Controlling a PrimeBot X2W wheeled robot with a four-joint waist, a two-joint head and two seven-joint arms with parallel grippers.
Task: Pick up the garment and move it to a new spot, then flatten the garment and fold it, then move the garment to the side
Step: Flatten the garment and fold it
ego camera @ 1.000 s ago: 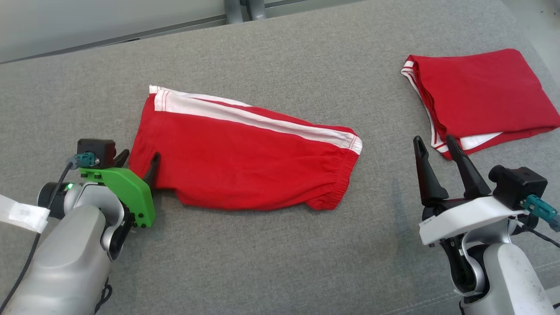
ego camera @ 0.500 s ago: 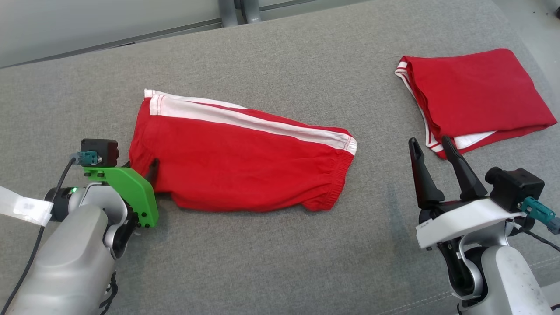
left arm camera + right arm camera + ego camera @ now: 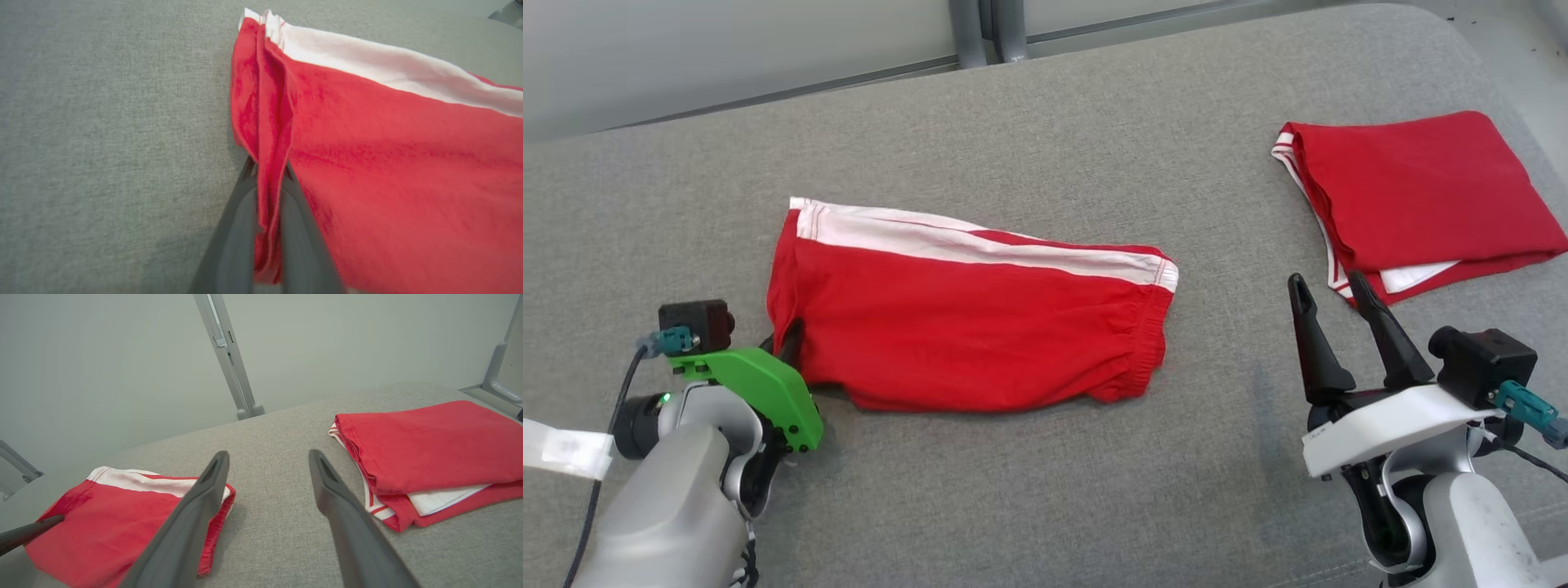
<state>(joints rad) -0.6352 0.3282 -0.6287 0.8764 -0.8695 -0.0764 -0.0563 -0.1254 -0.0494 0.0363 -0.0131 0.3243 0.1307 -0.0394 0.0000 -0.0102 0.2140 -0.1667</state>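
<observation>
Two red garments lay on the grey desk (image 3: 1045, 139), and the folded pile (image 3: 1421, 188) at its right end served as the mark for everything else. The shorts (image 3: 964, 327), the piece in hand, lay flat on the desk well to the left of that pile, with bare grey cloth between them.

Their long axis ran left to right, aimed roughly at the pile. The gathered waistband (image 3: 1156, 327) was at the end toward the pile and the leg hem (image 3: 783, 278) at the end away from it. At that far end the left jaws were pinched narrow on a ridge of the hem, with red cloth standing between the two fingers (image 3: 237, 228). From the left jaws, then, the shorts stretched off toward the pile.

The right jaws stood wide and held nothing. Their fingers (image 3: 1313, 343) hung just on the robot's side of the pile, apart from the waistband.

By my judgement any lift or drag would start from the hem end, with the loose waistband trailing.

The shorts looked doubled over, leg on leg, and mostly smooth. A white band ran along the edge away from the robot, and the cloth was slightly rumpled near the waistband.
</observation>
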